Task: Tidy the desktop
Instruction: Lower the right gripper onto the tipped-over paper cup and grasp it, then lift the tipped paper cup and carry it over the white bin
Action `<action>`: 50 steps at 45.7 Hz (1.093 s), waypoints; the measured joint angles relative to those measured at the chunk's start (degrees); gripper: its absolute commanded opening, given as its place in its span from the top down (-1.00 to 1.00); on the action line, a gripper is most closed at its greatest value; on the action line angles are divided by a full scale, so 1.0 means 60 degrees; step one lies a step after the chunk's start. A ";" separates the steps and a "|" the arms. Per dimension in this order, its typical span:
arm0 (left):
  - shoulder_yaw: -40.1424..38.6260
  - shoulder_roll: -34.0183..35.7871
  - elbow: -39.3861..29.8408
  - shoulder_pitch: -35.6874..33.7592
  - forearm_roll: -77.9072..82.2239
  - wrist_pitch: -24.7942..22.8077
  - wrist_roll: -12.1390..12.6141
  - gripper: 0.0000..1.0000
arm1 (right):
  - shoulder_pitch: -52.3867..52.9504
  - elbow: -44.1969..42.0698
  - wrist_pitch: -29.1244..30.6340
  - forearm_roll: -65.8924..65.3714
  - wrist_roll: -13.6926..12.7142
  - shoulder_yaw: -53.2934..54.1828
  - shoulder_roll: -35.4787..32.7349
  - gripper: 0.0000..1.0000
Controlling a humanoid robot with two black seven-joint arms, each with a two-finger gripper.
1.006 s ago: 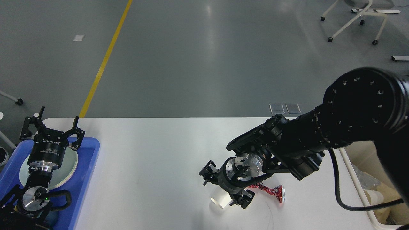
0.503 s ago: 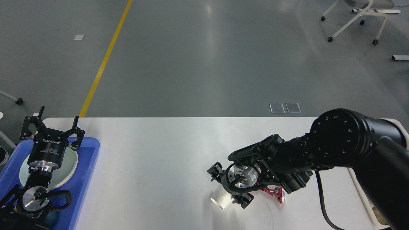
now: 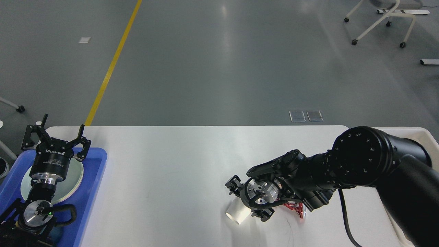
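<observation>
The white desktop (image 3: pixel 171 161) fills the lower half of the head view. A white paper cup (image 3: pixel 237 214) lies on its side near the front edge, mouth toward me. My right gripper (image 3: pixel 247 201) is low over the cup's far end, one finger on each side; it looks open, and contact is hidden by the wrist. A crumpled red can (image 3: pixel 297 208) lies just right of it, partly behind the arm. At the far left, my left gripper (image 3: pixel 63 124) is open and roughly level above the tray, holding nothing.
A blue tray (image 3: pixel 93 192) on the desktop's left end holds a white plate (image 3: pixel 74 174) under the left wrist. A cream bin's rim (image 3: pixel 425 132) shows at the right edge. Beyond the table, grey floor with a yellow line (image 3: pixel 113 61) and chair legs (image 3: pixel 380 24).
My right arm has dropped lower and pulled in, bringing the gripper down over the cup. The cup, the can and the left arm have not moved.
</observation>
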 measured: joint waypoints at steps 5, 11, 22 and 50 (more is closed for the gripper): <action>0.0000 0.0000 0.0000 0.0000 0.0000 0.0000 0.0000 -0.94 | -0.0083 -0.0035 -0.0001 -0.0015 -0.0007 -0.0003 0.0000 -0.48; 0.0000 0.0000 0.0000 0.0000 0.0000 0.0000 0.0000 -0.94 | -0.0295 -0.0089 -0.0015 -0.0016 -0.0010 0.0006 0.0000 -0.40; 0.0000 0.0000 0.0000 0.0000 0.0000 0.0000 0.0000 -0.94 | -0.0461 -0.0248 -0.0059 0.0059 -0.0010 0.0046 0.0000 0.18; 0.0000 0.0000 0.0000 0.0000 0.0000 0.0000 0.0000 -0.94 | 0.0334 0.0432 0.0044 0.0070 -0.0012 0.0072 -0.0364 1.00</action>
